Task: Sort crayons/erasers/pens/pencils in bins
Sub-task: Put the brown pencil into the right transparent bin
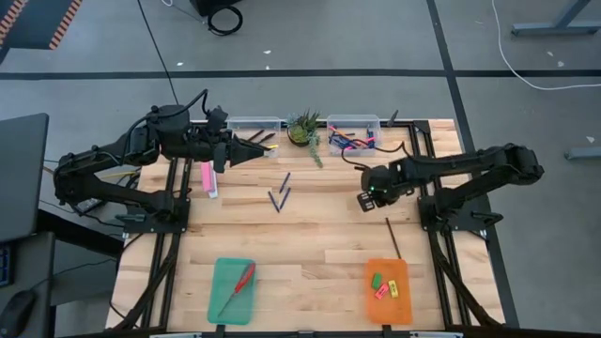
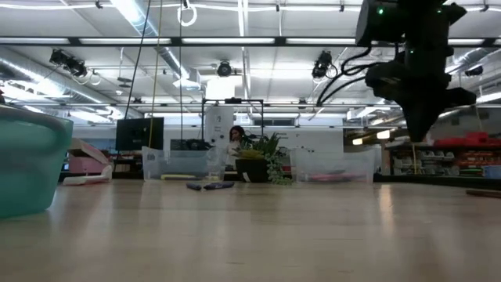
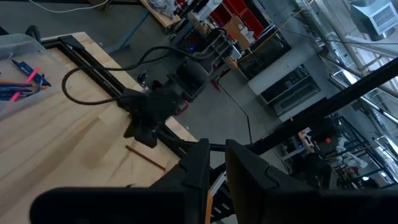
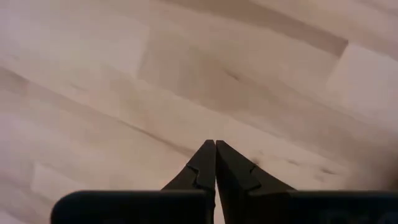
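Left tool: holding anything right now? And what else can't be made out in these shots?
- Left tool: high view too small to show anything between its tips over the left clear tub; in its wrist view the tips sit close, nothing visible between them.
- Right clear tub: contents a tangle, uncountable.
- Orange tray: absent from the low view.
- Right tool: shut, wrist view shows only bare table.
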Robot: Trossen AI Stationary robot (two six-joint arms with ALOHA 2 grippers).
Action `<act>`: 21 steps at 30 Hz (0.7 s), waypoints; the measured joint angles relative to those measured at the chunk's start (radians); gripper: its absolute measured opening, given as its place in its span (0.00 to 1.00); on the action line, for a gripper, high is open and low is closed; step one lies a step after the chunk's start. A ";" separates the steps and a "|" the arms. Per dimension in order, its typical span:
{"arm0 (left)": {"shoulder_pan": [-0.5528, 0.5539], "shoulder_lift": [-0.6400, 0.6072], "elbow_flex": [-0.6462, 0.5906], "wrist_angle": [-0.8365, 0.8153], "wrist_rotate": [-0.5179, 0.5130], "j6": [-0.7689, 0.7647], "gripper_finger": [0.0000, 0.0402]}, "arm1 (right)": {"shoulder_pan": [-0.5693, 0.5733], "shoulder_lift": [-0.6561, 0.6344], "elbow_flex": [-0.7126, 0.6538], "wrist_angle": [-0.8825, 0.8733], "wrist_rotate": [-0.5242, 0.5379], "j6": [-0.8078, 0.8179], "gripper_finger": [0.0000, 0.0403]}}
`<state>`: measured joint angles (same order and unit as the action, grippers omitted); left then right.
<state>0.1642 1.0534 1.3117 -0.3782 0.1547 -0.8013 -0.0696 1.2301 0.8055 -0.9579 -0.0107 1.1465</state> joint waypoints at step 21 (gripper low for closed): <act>0.000 0.000 0.000 -0.001 0.000 0.049 0.15 | 0.212 0.000 -0.214 0.035 -0.147 0.265 0.36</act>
<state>0.1640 1.0534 1.3117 -0.3794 0.1543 -0.7519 0.1423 1.2301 0.5918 -0.9227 -0.1578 1.4111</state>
